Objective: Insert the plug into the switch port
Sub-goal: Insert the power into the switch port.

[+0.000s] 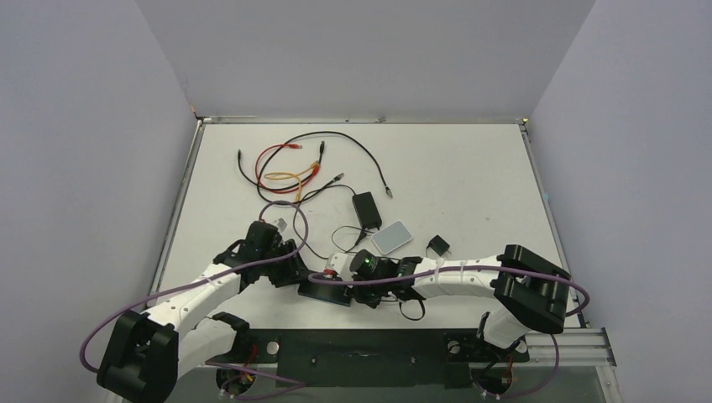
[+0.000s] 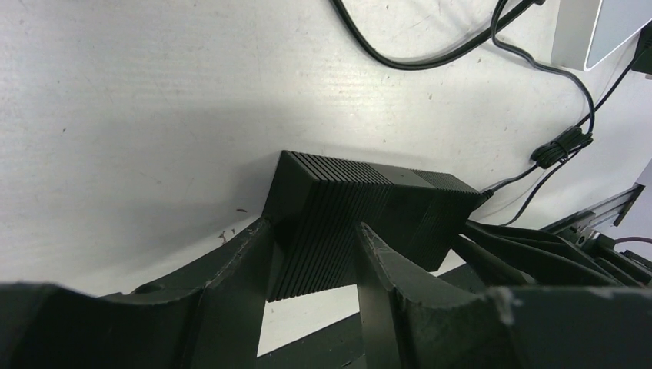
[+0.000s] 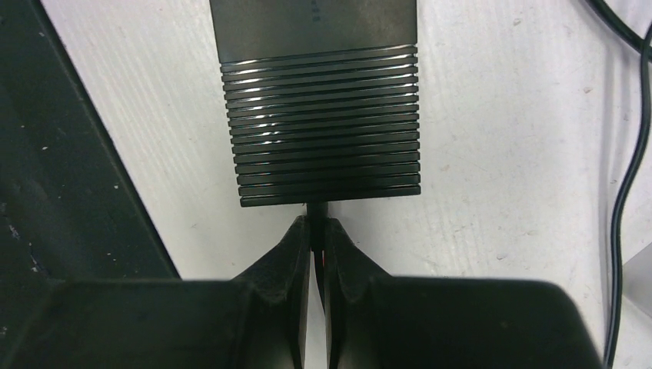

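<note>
Near the desk's [image 1: 470, 168] near edge my right fingers [image 3: 288, 254] pinch the plug [image 3: 316, 210], aimed straight at the switch [image 3: 323, 123] face, while left fingers [image 2: 238, 261] straddle the switch to steady it; clamped or not, I cannot tell.

This is a robotics lab test cell. Plain grey partition walls [image 1: 361, 50] box in a white table [image 1: 470, 168]. Two white-and-black arms [image 1: 201, 290] are bolted to a black base plate [image 1: 361, 357] at bottom centre. An aluminium rail [image 1: 579, 342] sits lower right and loose patch cables [image 1: 290, 168] upper left.
</note>
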